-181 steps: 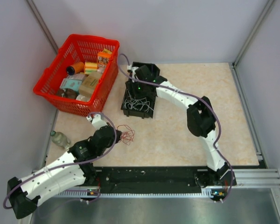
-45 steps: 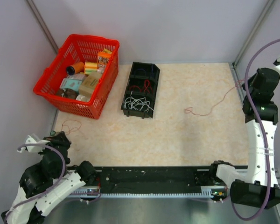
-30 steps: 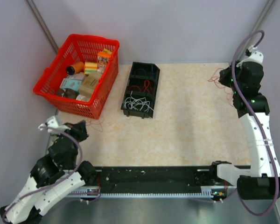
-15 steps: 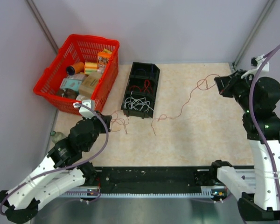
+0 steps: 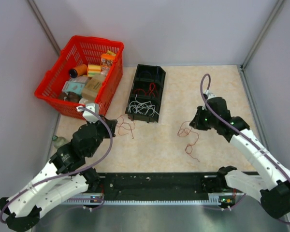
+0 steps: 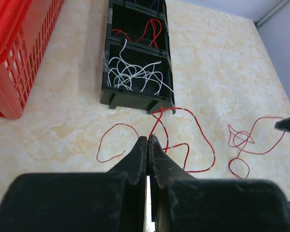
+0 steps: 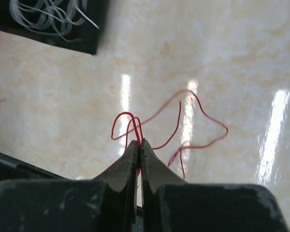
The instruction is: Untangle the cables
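Observation:
Two red cables hang from my grippers above the table as separate loopy bundles. My left gripper (image 5: 111,126) (image 6: 148,138) is shut on one red cable (image 5: 123,126) (image 6: 186,145), just in front of the black organizer tray (image 5: 157,77) (image 6: 117,98). My right gripper (image 5: 193,125) (image 7: 138,141) is shut on the other red cable (image 5: 189,138) (image 7: 203,118), right of centre; in the left wrist view this cable (image 6: 244,145) hangs apart from the first. In the tray's compartments rest white cables (image 5: 142,106) (image 6: 135,75), more red cables (image 5: 150,89) (image 6: 150,30) and dark ones at the far end.
A red basket (image 5: 50,79) full of packages stands at the back left, close to my left arm. A small bottle (image 5: 61,142) lies at the table's left edge. Grey walls close in both sides. The black base rail (image 5: 154,181) runs along the near edge.
My right arm swung down from the far right to the table's middle, bringing its red cable along. The strand stretched between the grippers is gone; two separate bundles remain. The left arm rose.

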You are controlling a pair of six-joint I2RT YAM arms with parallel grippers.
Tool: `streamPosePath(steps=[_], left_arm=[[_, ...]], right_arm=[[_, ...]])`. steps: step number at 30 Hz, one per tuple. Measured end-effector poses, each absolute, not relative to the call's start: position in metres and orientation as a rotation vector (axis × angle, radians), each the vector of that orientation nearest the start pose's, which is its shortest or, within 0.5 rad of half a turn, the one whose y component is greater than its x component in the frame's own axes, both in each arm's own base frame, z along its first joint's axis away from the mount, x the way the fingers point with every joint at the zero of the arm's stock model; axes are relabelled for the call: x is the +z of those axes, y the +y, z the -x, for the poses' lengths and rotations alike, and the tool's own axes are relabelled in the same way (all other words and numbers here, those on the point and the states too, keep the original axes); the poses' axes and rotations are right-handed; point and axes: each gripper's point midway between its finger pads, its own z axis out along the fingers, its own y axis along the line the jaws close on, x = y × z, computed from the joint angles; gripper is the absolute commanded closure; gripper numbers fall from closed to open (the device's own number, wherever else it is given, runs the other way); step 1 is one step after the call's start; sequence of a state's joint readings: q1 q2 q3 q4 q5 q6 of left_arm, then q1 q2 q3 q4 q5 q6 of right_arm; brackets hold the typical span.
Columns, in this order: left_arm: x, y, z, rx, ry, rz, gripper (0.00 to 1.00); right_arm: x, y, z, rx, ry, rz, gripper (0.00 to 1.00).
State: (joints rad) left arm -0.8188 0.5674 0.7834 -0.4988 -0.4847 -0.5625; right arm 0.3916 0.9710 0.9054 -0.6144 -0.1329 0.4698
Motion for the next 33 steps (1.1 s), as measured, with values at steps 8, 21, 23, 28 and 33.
streamPosePath(steps=[8,21,23,28,33], left_arm=[[0.255,-0.141,-0.211,-0.543,1.871,0.091,1.0],[0.245,-0.147,-0.21,-0.56,1.893,0.079,1.0],[0.244,-0.148,-0.21,-0.56,1.896,0.078,1.0],[0.244,-0.149,-0.211,-0.56,1.896,0.077,1.0],[0.243,-0.151,-0.212,-0.564,1.901,0.073,1.0]], right_arm=[[0.093,0.122,-0.215,0.353,2.617,-0.2,0.97],[0.06,0.135,-0.201,0.467,2.678,-0.216,0.53],[0.056,0.137,-0.199,0.481,2.686,-0.211,0.53],[0.046,0.143,-0.197,0.506,2.702,-0.199,0.6],[0.036,0.147,-0.202,0.503,2.708,-0.197,1.0]])
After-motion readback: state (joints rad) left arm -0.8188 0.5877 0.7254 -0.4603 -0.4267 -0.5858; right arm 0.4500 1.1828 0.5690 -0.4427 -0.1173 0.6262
